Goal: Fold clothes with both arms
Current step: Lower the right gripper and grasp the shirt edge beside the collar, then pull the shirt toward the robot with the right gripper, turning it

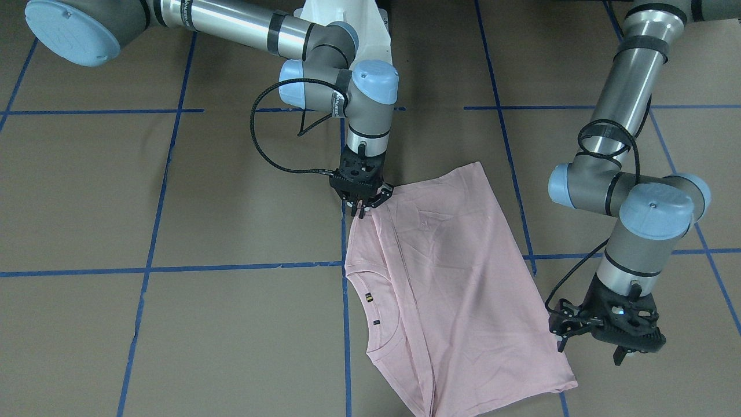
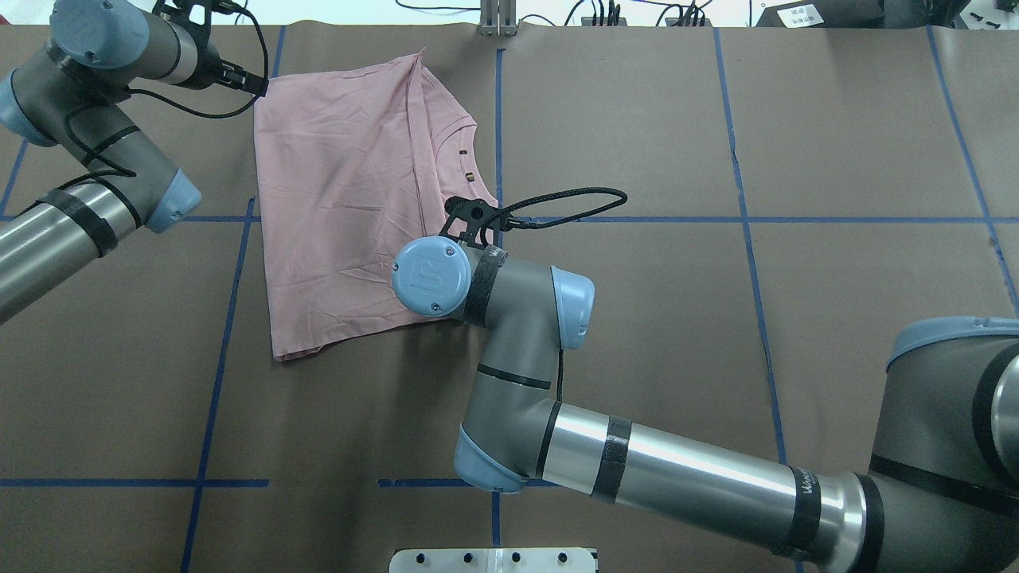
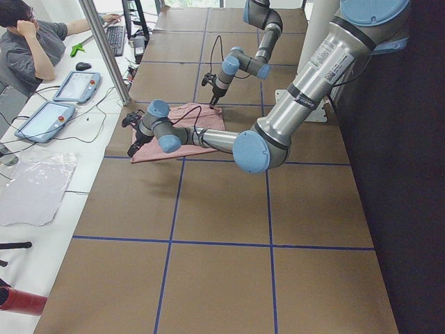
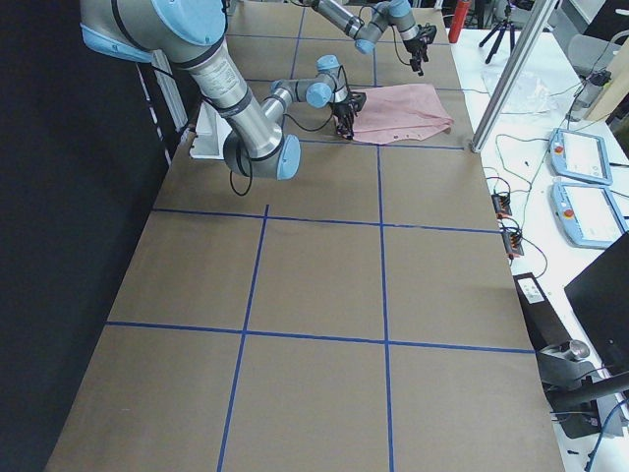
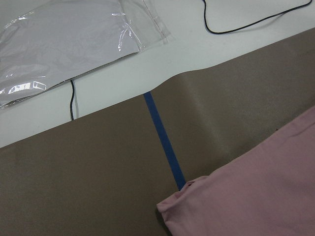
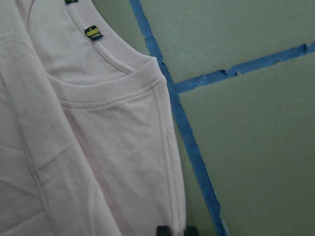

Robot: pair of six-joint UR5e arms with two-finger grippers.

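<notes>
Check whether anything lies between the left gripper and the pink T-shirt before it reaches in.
Nothing visible does. The left gripper hangs open right beside the T-shirt's edge, with only bare brown table cover between them. The right gripper sits at the opposite corner, closing on the T-shirt's edge.

Your surface (image 2: 716, 358) is brown paper with blue tape lines (image 2: 748, 220) in a grid. You've got one pink T-shirt (image 2: 342, 199) lying folded flat on it, far left, collar toward the centre line.
</notes>
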